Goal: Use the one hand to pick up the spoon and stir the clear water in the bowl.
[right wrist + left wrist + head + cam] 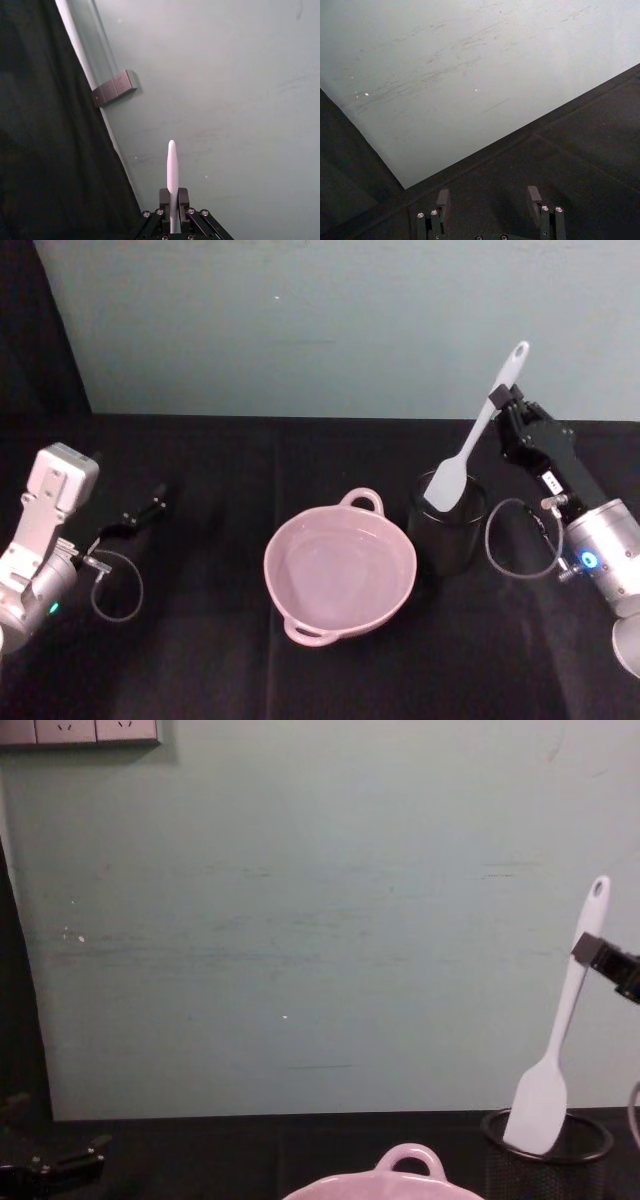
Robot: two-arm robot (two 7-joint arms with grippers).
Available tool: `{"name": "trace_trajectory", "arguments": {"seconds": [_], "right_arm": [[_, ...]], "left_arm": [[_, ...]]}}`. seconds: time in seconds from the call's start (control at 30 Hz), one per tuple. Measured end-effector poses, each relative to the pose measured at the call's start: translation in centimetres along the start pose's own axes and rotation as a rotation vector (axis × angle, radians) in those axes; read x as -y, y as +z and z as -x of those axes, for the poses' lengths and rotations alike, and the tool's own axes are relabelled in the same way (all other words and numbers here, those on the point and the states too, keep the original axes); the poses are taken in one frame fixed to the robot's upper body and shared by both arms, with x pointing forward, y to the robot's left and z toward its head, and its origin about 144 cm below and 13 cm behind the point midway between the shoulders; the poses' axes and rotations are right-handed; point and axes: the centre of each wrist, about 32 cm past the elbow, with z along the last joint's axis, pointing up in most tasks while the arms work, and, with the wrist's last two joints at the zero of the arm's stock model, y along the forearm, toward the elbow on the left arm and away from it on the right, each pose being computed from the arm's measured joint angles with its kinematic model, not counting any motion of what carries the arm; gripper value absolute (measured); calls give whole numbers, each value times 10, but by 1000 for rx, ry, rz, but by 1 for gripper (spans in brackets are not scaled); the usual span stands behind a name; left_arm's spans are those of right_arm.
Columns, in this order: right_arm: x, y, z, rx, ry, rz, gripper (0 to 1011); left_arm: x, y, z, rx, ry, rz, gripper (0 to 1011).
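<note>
1. Your right hand (497,398) has its fingers clamped high on the spoon (478,437), head over the mesh cup (446,522)
2. Light, stiff, slippery plastic; grip firmly
3. Bowl (340,571) sits beside the cup; left hand (150,510) idles, fingers apart

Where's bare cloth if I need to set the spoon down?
Free: the wide black cloth between the left gripper and the bowl, and the strip in front of the bowl. Crowded: the right side, where the mesh cup, spoon, right gripper and its cable bunch together.
</note>
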Motion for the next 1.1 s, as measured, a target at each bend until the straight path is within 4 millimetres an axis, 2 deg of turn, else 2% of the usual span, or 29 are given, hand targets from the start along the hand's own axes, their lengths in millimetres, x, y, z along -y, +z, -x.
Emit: {"name": "trace_trajectory", "arguments": {"seconds": [0.53, 1.1], "right_arm": [[8, -17, 1, -52, -43, 66, 107], [17, -23, 4, -84, -84, 127, 108]], "left_arm": [[0, 0, 0, 0, 0, 0, 1005], [0, 0, 0, 0, 0, 0, 1005]]}}
